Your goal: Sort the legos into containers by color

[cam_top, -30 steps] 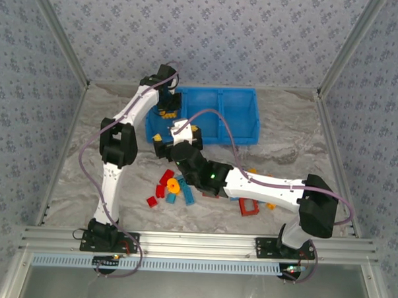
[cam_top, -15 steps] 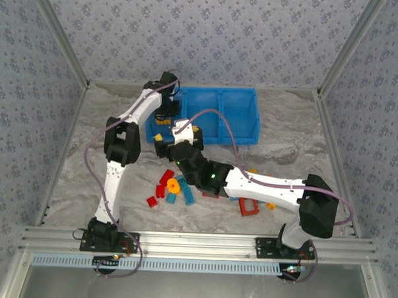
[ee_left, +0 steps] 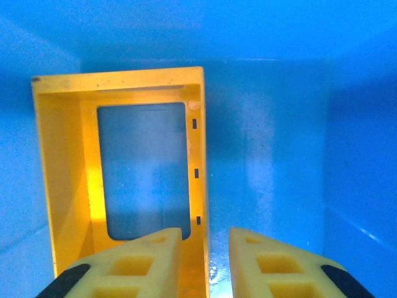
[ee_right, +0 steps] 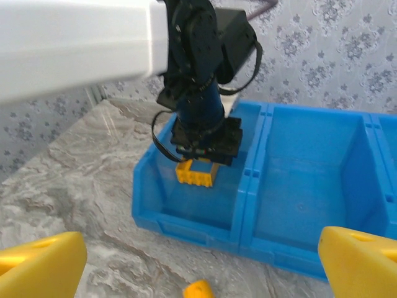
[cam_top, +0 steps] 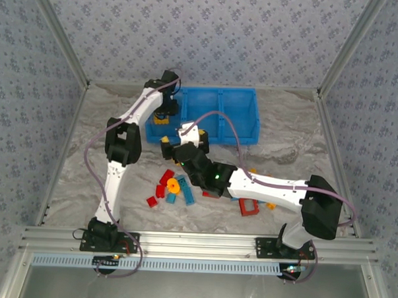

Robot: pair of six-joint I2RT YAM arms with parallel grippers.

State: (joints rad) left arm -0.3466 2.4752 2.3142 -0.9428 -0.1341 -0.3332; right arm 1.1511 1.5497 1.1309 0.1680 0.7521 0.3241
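left gripper (ee_left: 206,236): jaws slightly apart, astride one wall of yellow frame brick (ee_left: 62,180), not clamping
brick location: inside left compartment of blue bin (cam_top: 241,118)
right gripper (ee_right: 201,248): jaws wide apart, nothing held, over surface (cam_top: 284,159) before bin
step: release; open wider, lift straight up, don't drag brick out
left to sort: loose legos (cam_top: 174,187) on surface

Blue-gray walls (cam_top: 210,37) with tiny flower shapes on three sides. Gray table top (cam_top: 285,153) with swirly stone lines. Shiny metal posts (cam_top: 58,34) up the far corners, metal rail (cam_top: 201,241) along the near edge. Soft, even light.
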